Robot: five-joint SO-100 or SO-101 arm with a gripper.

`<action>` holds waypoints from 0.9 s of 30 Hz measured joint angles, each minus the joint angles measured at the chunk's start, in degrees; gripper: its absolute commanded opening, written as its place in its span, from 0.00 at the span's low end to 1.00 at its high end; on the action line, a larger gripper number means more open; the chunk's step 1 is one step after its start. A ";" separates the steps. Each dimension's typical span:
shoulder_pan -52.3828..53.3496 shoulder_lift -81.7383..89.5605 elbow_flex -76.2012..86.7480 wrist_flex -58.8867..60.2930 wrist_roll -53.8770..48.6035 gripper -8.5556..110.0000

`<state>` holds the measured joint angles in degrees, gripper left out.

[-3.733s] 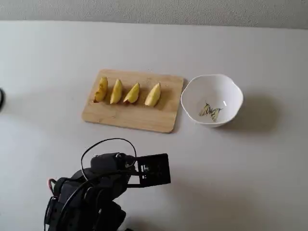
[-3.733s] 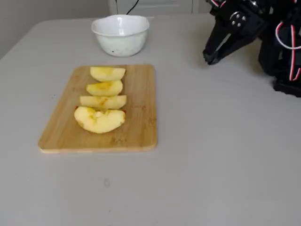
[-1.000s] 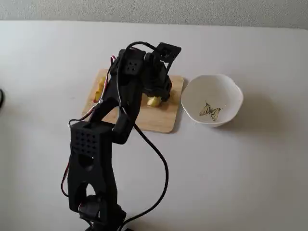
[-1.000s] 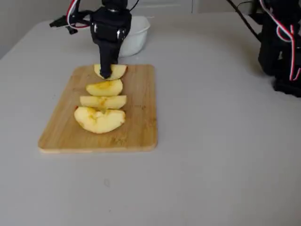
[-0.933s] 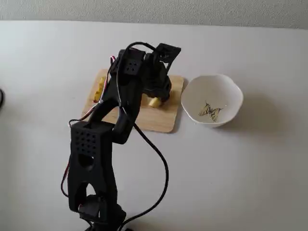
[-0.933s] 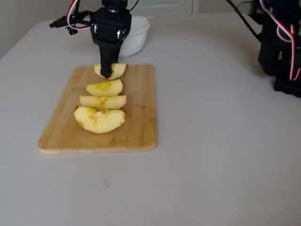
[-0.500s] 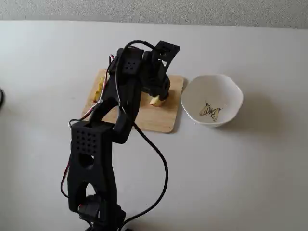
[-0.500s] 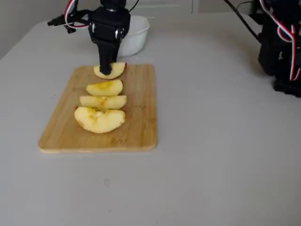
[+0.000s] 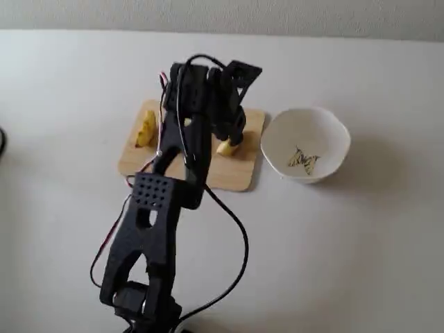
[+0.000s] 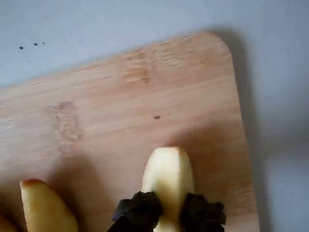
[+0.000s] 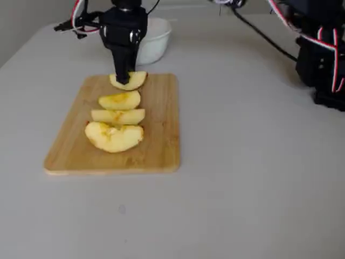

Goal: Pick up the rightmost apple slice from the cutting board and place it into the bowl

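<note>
Now pincer astride rightmost apple slice

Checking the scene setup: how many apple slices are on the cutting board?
4, in a row on the cutting board: the rightmost apple slice between the jaws nearest the bowl, then second, third, fourth.

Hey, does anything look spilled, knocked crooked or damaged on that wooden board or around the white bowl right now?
Nothing stands out. Four apple slices lie in a row on the light-brown wooden cutting board, the white wavy-rimmed bowl sits upright and empty beside it, and the gripper has its jaws on either side of the pale-yellow end slice.
</note>
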<state>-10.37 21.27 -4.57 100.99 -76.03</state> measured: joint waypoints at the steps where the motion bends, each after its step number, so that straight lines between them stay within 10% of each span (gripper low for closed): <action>1: 0.00 -1.05 -1.85 0.53 0.00 0.07; 27: 8.26 15.29 -6.33 0.88 6.33 0.07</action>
<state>-2.11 36.56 -10.90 101.87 -69.70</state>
